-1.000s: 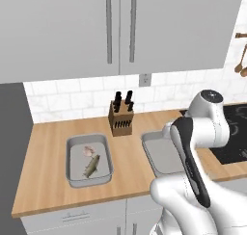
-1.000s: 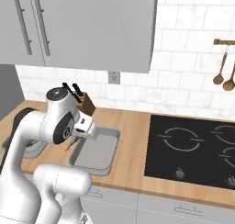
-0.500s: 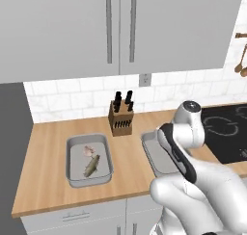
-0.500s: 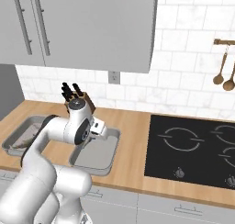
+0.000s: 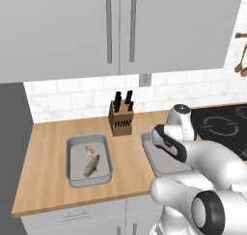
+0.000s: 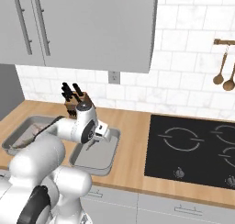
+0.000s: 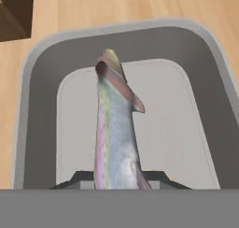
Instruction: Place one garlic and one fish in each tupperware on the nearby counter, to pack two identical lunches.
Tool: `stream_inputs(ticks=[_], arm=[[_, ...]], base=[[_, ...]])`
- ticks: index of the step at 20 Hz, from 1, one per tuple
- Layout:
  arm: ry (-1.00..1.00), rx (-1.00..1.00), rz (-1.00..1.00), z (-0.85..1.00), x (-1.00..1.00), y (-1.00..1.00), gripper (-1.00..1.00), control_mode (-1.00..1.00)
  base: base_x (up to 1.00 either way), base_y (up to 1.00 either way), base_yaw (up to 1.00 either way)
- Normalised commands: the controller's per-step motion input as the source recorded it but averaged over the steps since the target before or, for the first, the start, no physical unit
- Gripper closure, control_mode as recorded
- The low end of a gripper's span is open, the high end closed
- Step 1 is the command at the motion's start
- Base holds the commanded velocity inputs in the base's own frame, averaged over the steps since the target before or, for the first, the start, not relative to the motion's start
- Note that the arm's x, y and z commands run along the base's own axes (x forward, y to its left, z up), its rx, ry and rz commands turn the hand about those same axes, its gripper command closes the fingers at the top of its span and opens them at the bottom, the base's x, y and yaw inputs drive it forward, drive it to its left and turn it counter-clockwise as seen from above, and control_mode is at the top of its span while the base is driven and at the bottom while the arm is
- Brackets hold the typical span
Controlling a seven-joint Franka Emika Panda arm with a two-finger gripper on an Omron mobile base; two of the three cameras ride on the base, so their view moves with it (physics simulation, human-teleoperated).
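Note:
My gripper (image 7: 119, 180) is shut on a fish (image 7: 116, 133), which points away from the hand with its silvery belly and pink stripe showing. It hangs over the inside of the right tupperware (image 7: 28, 105). From the right base view the gripper (image 6: 95, 139) holds the fish (image 6: 91, 145) just above that grey tupperware (image 6: 104, 159). The left tupperware (image 5: 72, 154) holds a garlic (image 5: 89, 150) and a second fish (image 5: 91, 165). The arm covers much of the right tupperware (image 5: 150, 152) in the left base view. Both stand on the wooden counter (image 5: 46, 166).
A knife block (image 5: 121, 118) stands at the wall between and behind the two containers. The black cooktop (image 6: 193, 145) lies to the right. Wooden spoons (image 6: 224, 71) hang on the tiled wall, and cabinets hang overhead.
The arm has folded down and forward, bringing the hand with the fish lower over the right tupperware. The left tupperware and its contents have not moved.

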Motion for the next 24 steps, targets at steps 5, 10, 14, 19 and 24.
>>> stream_inputs(ticks=[5,10,14,19,24], arm=[[0.02,0.00,0.00,-0.08,0.00,-0.01,-1.00,-1.00],[-0.01,0.00,0.00,0.16,-0.34,-0.01,-1.00,-1.00],[-0.01,0.00,0.00,0.40,-0.99,0.09,-1.00,-1.00],[-0.07,-0.04,0.02,0.64,-0.87,0.48,-1.00,-1.00],[-0.26,0.00,0.04,0.50,-0.99,0.10,-1.00,-1.00]], base=[[0.00,0.00,0.00],[0.00,0.00,0.00],[0.00,0.00,0.00],[0.00,0.00,0.00],[0.00,0.00,0.00]])
